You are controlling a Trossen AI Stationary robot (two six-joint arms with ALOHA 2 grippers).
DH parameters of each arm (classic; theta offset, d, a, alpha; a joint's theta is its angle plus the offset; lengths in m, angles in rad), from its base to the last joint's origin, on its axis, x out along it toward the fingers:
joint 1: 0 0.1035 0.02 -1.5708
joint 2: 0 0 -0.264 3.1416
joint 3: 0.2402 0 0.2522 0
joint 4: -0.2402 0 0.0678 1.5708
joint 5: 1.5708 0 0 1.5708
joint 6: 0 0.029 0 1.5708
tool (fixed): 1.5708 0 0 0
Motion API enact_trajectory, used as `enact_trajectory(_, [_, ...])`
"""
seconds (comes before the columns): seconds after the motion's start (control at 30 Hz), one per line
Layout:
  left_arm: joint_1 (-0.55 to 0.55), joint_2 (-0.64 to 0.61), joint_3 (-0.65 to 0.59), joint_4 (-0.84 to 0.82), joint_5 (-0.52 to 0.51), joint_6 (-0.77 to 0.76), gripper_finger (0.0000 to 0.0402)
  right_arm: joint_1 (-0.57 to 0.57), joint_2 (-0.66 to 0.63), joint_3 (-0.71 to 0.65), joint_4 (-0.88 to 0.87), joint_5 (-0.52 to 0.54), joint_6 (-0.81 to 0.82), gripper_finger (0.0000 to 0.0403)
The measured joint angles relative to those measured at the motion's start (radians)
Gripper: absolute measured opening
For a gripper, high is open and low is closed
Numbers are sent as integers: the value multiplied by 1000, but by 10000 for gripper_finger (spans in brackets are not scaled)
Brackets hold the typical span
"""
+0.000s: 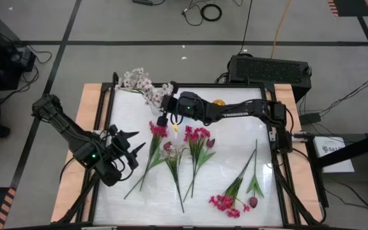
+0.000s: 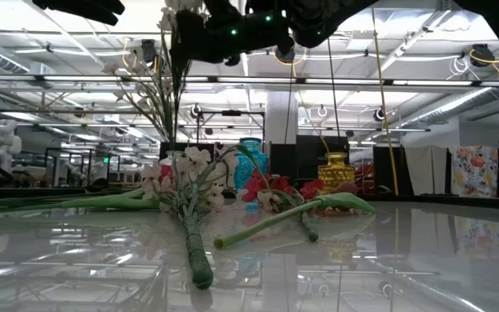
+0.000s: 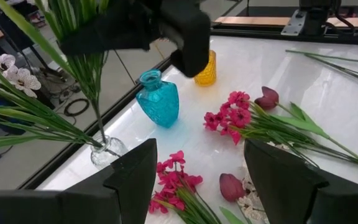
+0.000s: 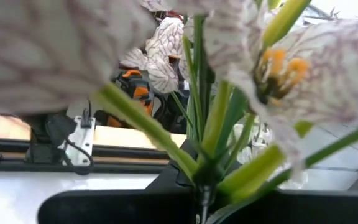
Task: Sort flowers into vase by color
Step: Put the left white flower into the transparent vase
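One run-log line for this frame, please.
right gripper: shut on white flower sprig, stems in clear vase | left gripper: open, waiting at left | remaining flowers: on table

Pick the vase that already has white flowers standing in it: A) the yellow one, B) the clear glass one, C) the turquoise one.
B: in the left wrist view, green stems with white blossoms rise from the clear glass vase, while the turquoise vase and yellow vase hold nothing.
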Motion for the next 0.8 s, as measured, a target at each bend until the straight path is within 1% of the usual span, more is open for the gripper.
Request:
enact_trajectory(0.23, [0, 0, 0, 0, -1, 1, 248, -21, 5, 0, 3, 1, 84, 0])
enact_trajectory(0.43, [0, 0, 0, 0, -6, 2, 248, -48, 5, 0, 1, 3, 231, 0])
enact_trajectory(0.57, [0, 0, 0, 0, -7, 2, 248, -73, 5, 0, -33, 2, 326, 0])
enact_trajectory(0.67, [0, 0, 0, 3, -8, 1, 248, -85, 5, 0, -42, 3, 356, 1])
enact_trajectory(0.8, [0, 0, 0, 3, -10, 1, 248, -90, 5, 0, -43, 2, 359, 15])
